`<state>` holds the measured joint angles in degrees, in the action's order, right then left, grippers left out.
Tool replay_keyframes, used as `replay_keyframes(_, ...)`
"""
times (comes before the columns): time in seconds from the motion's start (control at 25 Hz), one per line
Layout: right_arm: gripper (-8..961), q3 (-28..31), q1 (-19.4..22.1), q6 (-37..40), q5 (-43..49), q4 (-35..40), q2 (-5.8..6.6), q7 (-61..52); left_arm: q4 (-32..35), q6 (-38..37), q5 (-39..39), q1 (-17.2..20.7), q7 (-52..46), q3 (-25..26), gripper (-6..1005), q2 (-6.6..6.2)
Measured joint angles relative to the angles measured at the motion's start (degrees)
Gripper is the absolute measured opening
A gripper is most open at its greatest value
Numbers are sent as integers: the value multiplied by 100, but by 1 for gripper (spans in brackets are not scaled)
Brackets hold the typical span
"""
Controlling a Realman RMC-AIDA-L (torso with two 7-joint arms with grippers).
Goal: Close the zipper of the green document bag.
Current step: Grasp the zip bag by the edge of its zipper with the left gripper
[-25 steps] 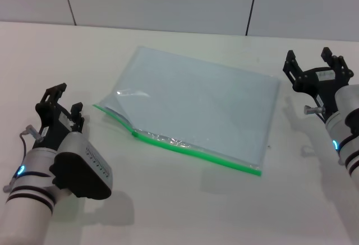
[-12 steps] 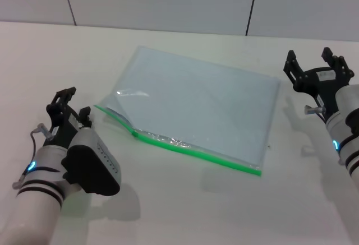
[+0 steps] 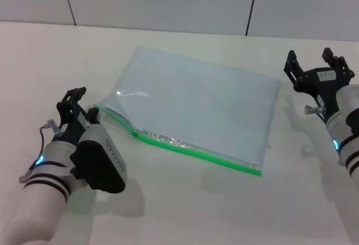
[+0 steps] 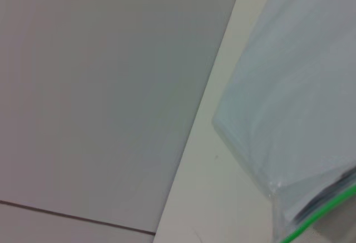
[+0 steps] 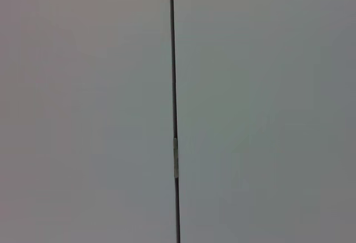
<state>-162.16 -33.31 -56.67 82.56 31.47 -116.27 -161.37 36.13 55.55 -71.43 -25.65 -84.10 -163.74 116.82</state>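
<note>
A plain lab or test room, going by its bareness: a smooth white surface (image 3: 185, 211) fills the near view, and at twelve o'clock stands a wall of pale grey panels (image 3: 157, 1) split by thin dark seams (image 3: 251, 7).

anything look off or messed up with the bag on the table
Only the document bag itself: the zipper is undone at its left end, where the top sheet lifts and gapes near the corner. The rest lies flat. The left gripper sits just beside that corner, not touching; the right gripper is off to the right, open.
</note>
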Motion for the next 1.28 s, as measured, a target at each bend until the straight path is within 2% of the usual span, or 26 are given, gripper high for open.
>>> replay_keyframes(1.28, 788, -9, 0, -47, -3, 34, 0, 0, -54, -565, -76, -314, 594, 5, 565, -2)
